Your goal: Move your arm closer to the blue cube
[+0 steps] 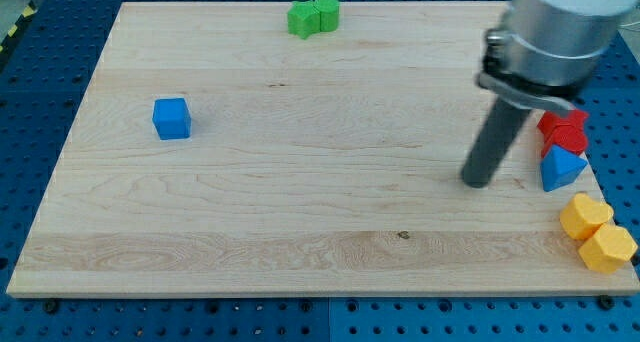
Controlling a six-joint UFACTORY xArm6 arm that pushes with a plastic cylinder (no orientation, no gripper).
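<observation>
The blue cube point(172, 118) sits alone on the wooden board point(300, 182) toward the view's left. My rod comes down from the arm at the view's top right, and my tip point(478, 179) rests on the board at the view's right, far to the right of the blue cube and slightly lower in the view. The tip touches no block. It stands just left of the blue triangular block point(560, 169).
Two green blocks point(313, 17) sit together at the view's top edge. Red blocks point(565, 130) lie at the right edge above the blue triangular block. Two yellow blocks point(597, 233) lie at the lower right corner. A blue perforated table surrounds the board.
</observation>
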